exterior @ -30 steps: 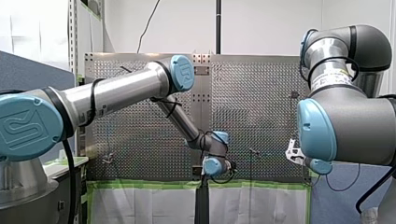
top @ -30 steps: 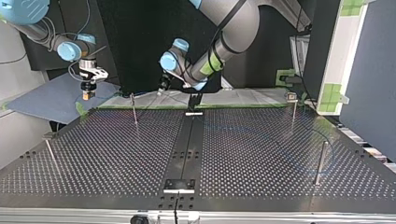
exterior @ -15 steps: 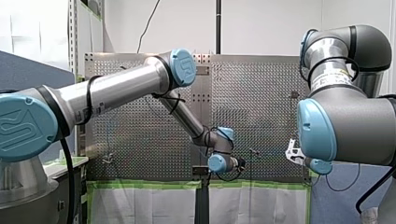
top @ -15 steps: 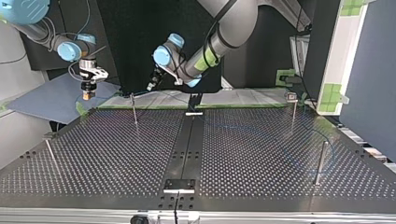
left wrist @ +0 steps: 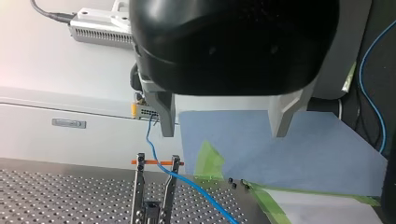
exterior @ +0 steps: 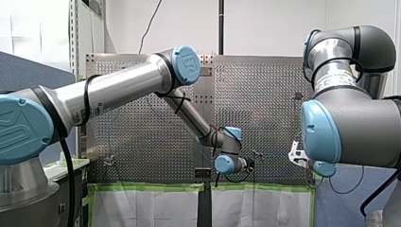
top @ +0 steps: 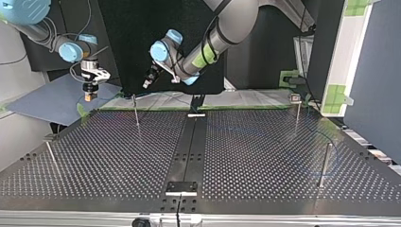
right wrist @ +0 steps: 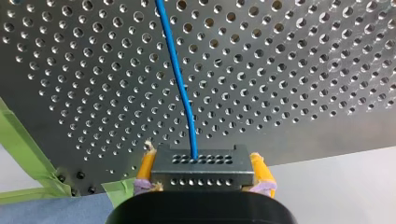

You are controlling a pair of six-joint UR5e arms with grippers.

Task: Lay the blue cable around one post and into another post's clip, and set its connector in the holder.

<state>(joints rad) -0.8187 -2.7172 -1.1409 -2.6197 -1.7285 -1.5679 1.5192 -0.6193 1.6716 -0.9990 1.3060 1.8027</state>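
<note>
My right gripper (right wrist: pixel 201 164) is shut on the grey connector (right wrist: pixel 201 173), which sits between its yellow pads (right wrist: pixel 146 167). The blue cable (right wrist: pixel 179 84) runs from the connector out over the perforated table (right wrist: pixel 289 70). In the top view my right gripper (top: pixel 88 96) hangs beyond the table's far left corner. My left gripper (top: pixel 147 84) hovers above the far edge, close to a thin post (top: pixel 136 110). Its metal fingers (left wrist: pixel 166 116) stand wide open with nothing between them. Ahead of them the cable (left wrist: pixel 187 185) passes in front of a clip post (left wrist: pixel 154 196) with an orange bar.
More thin posts stand on the table at the top view's left (top: pixel 51 157), far right (top: pixel 297 111) and near right (top: pixel 324 165). A bracket on a black plate (top: pixel 180 187) sits at the near middle edge, another bracket (top: pixel 196 114) at the far middle. Green tape edges the far side.
My left gripper has swung toward the top view's left, from the far middle bracket to near the clip post. My right arm has stayed still with the connector.
</note>
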